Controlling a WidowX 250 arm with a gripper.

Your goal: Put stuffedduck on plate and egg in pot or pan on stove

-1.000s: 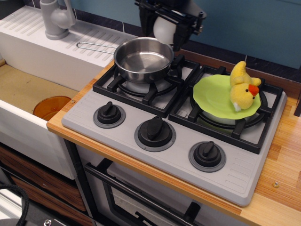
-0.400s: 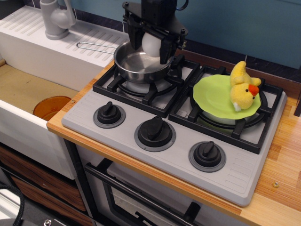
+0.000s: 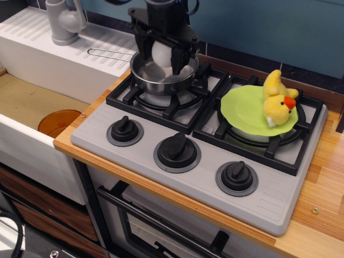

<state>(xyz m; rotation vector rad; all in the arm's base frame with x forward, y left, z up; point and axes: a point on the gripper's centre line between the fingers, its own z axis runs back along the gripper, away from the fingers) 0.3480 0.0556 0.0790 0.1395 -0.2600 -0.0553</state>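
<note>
The yellow stuffedduck (image 3: 278, 102) sits on the right side of the lime-green plate (image 3: 244, 110), which rests on the right burner of the grey stove (image 3: 209, 177). The steel pot (image 3: 156, 80) stands on the left burner, its wire handle pointing left. My black gripper (image 3: 159, 58) reaches down into the pot, shut on the white egg (image 3: 160, 54). The egg shows between the fingers; I cannot tell whether it touches the bottom of the pot.
Three black knobs (image 3: 177, 151) line the stove front. A white sink unit with a grey tap (image 3: 63, 21) lies to the left, with an orange disc (image 3: 58, 121) in the basin. Wooden counter (image 3: 322, 183) runs along the right.
The gripper has carried the egg leftwards and down, from above the pot's far right rim into the pot. Duck and plate have not moved.
</note>
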